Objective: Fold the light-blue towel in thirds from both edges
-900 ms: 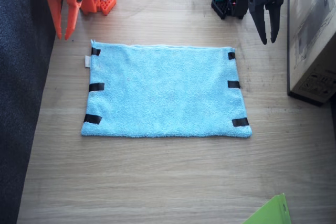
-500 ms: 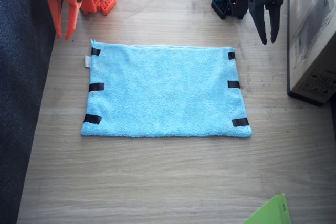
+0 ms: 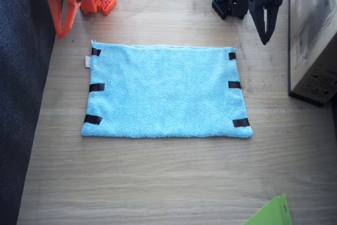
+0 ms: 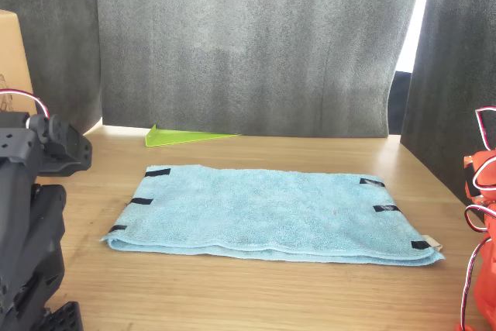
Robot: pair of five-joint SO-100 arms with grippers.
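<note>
While nothing is held, the light-blue towel (image 3: 166, 91) is spread flat at the centre of the table (image 3: 158, 183). At two o'clock the left gripper (image 3: 265, 39) is seen pressed together; at ten o'clock the right gripper (image 3: 61, 33) likewise.

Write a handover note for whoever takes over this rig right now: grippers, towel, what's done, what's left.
Left gripper: shut, empty, hanging above the table beyond the towel's far corner, near the box.
Right gripper: shut, empty, above the table beyond the opposite far corner.
Towel: spread flat mid-table, both taped edges out at the sides, touched by neither gripper. White tag on the right arm's side.
Done: nothing folded.
Left: fold each taped edge inward, one over the other, into thirds.
</note>
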